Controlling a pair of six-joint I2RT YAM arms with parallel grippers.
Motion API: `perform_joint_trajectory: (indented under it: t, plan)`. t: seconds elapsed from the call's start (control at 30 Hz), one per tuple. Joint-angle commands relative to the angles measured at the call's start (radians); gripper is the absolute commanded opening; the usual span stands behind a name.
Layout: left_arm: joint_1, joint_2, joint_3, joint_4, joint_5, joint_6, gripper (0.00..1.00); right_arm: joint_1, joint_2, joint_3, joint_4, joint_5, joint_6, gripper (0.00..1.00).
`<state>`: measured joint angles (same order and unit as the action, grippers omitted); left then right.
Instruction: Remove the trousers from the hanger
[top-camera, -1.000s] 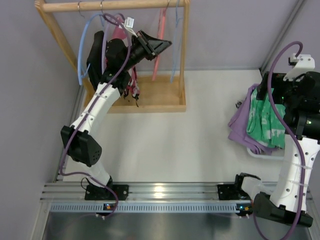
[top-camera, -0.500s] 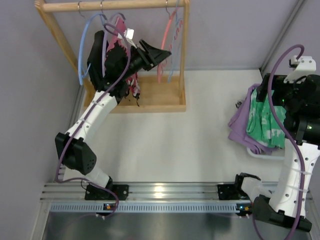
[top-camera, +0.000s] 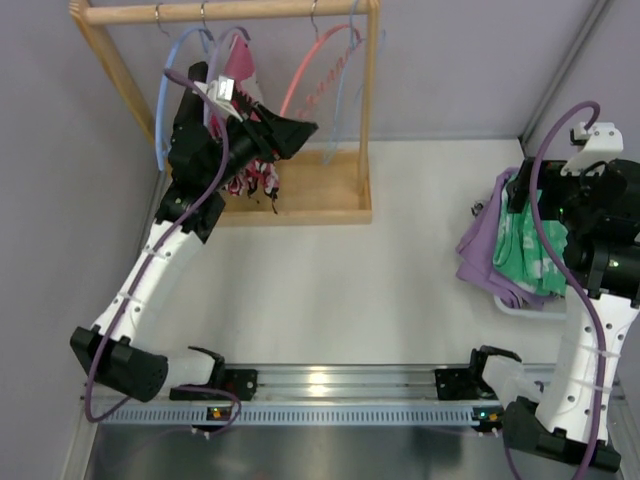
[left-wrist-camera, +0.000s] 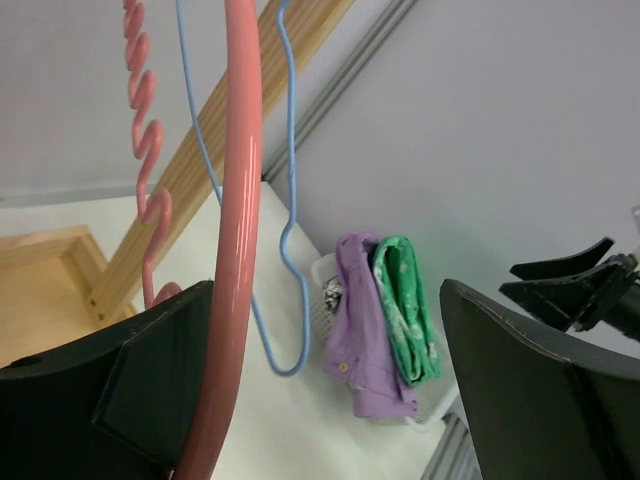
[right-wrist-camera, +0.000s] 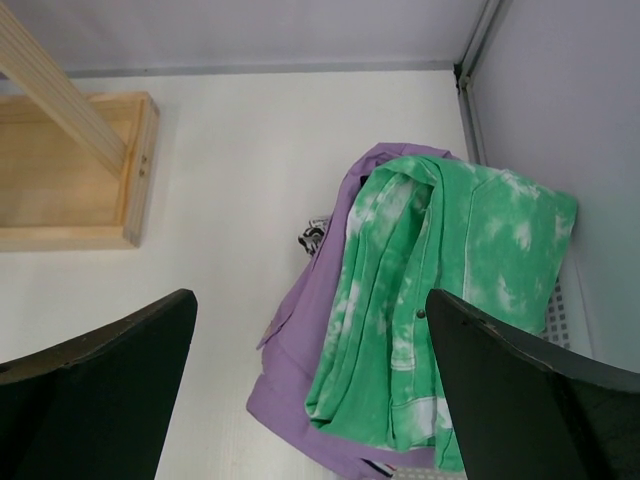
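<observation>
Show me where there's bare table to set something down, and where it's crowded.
Free: the broad white table between the wooden rack base, the purple cloth and the near rail. Crowded: the rack, with the hanger, blue hangers and left gripper; and the right edge, where the trousers lie on the purple cloth under the right gripper.

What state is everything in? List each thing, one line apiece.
trousers: off the hanger, heaped on the purple cloth.
hanger: bare, hooked on the rail.
left gripper: open, the hanger between its fingers, ungripped.
right gripper: open, above the trousers.
purple cloth: crumpled under the trousers.
pink-and-black garment: hanging from the rail.
</observation>
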<state>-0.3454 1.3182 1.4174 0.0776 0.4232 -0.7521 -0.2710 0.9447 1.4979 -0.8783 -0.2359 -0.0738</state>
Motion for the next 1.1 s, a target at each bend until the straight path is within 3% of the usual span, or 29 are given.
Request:
perform_joint_trajectory:
  t: [0.0,0.13,0.3,0.53,0.6,0.77,0.87,1.07]
  plan:
    - [0.013,-0.091,-0.05,-0.122,-0.081,0.169,0.99,-0.013,-0.014,-0.004,0.036,-0.043,-0.027,0.99]
    - [0.019,-0.219,-0.106,-0.22,-0.153,0.345,0.99,-0.013,-0.012,-0.011,0.039,-0.055,-0.047,0.99]
    - [0.02,-0.274,-0.124,-0.369,-0.169,0.493,0.99,-0.011,-0.003,-0.03,0.056,-0.092,-0.04,0.99]
    - [0.019,-0.304,-0.133,-0.421,-0.098,0.462,0.99,-0.011,0.0,-0.031,0.056,-0.102,-0.038,0.99]
    - [0.02,-0.306,-0.115,-0.458,-0.02,0.476,0.99,-0.011,-0.015,-0.037,0.059,-0.112,-0.043,0.99]
    - [0.019,-0.31,-0.103,-0.729,0.08,0.611,0.99,-0.011,-0.03,-0.079,0.047,-0.267,-0.057,0.99]
    - [0.02,-0.3,-0.089,-0.908,-0.026,0.686,0.99,-0.011,-0.034,-0.122,0.036,-0.344,-0.064,0.99]
    - [0.02,-0.382,-0.159,-1.019,-0.149,0.743,0.99,-0.011,-0.063,-0.22,0.032,-0.399,-0.132,0.99]
